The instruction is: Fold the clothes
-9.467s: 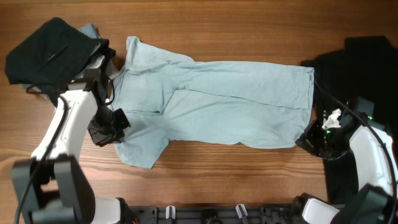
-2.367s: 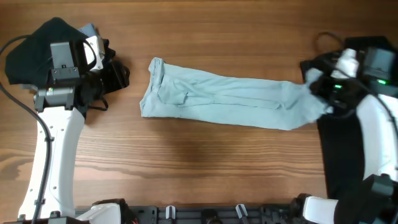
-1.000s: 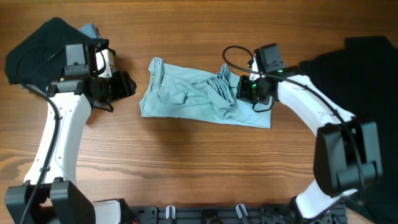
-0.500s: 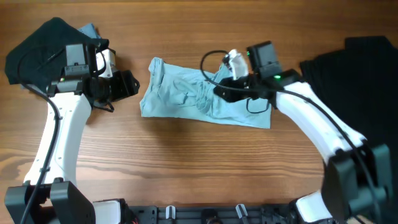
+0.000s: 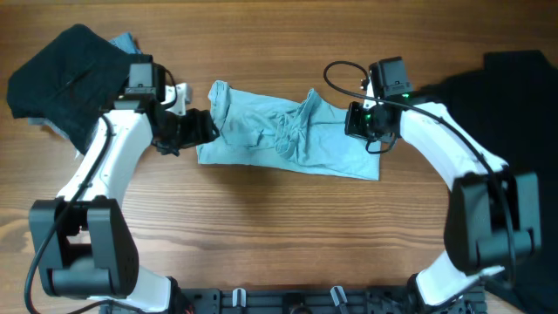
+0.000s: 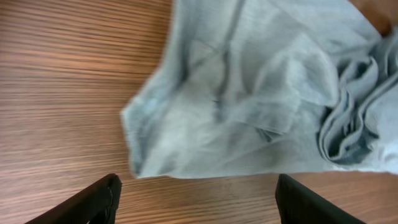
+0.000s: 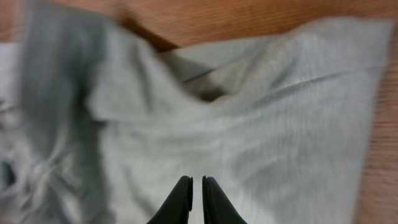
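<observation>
The clothes in hand are a pale light-blue T-shirt (image 5: 261, 144) lying folded into a short band mid-table, with a bunched heap of folds (image 5: 301, 122) near its middle. My left gripper (image 5: 207, 129) hovers at the shirt's left edge and is open. In the left wrist view its fingers (image 6: 93, 202) straddle bare wood just short of the shirt's hem (image 6: 236, 93). My right gripper (image 5: 351, 122) hangs over the shirt's right part. In the right wrist view that gripper (image 7: 196, 186) is shut to a thin slit above the cloth (image 7: 261, 137), holding nothing.
A black garment (image 5: 65, 74) is piled at the back left with a grey-blue piece (image 5: 127, 40) peeking from under it. More black cloth (image 5: 514, 113) covers the table's right side. The wooden table (image 5: 279, 227) runs in front of the shirt.
My left gripper has slid right to the shirt's left edge and opened wider. My right gripper, which reached over the bunched folds half a second ago, is back over the shirt's right part with jaws closed.
</observation>
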